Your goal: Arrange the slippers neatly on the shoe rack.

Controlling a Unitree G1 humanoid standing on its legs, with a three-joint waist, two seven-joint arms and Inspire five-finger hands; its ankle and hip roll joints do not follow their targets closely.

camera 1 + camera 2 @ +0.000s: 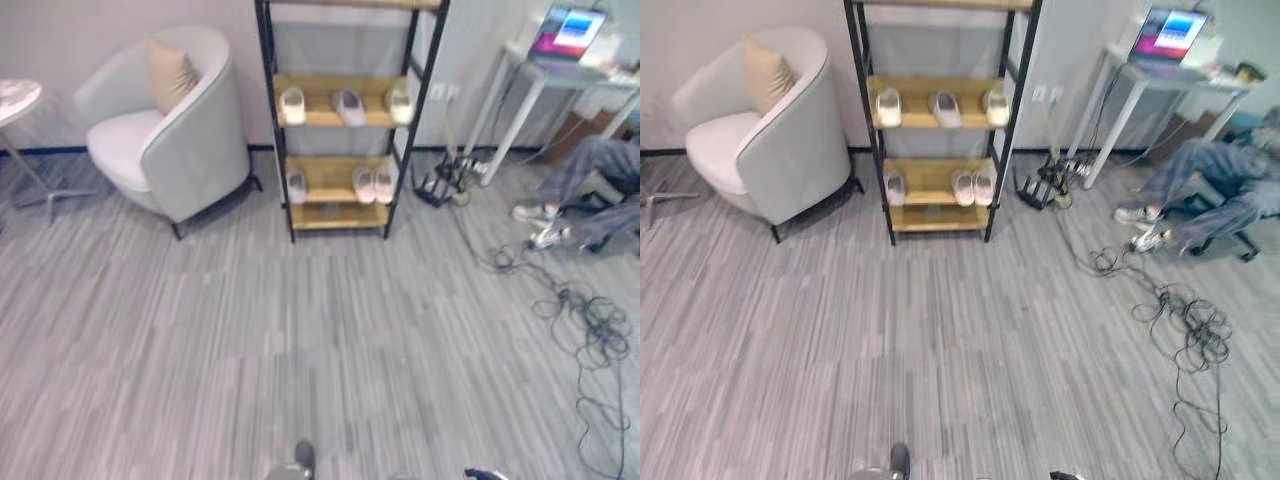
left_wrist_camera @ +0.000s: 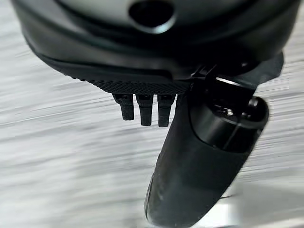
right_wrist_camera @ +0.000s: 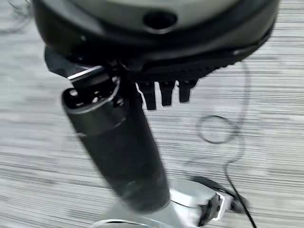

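the shoe rack, black-framed with wooden shelves, stands against the far wall, well away from the camera across a stretch of grey striped floor. its top shelf is cut off by the upper edge of the eye views. on the upper of the two fully visible shelves sit three pale slippers: one at the left end, one near the middle, slightly angled, and one at the right end, beside the rack's post. on the lower shelf a single slipper sits at the left, and a pair sits side by side, touching, towards the right. they are too small and far to tell toes from heels.

left of the rack is a light grey armchair with a beige cushion leaning in its back corner. a round table is cut off at the left edge. right of the rack, a white desk carries an open laptop, and a seated person's legs reach in from the right edge, the rest out of frame.

the left hand shows in its own wrist view, hanging over bare floor, thumb extended and fingers showing as short straight stubs, holding nothing. the right hand looks the same in its wrist view: thumb out, fingers straight, nothing grasped.
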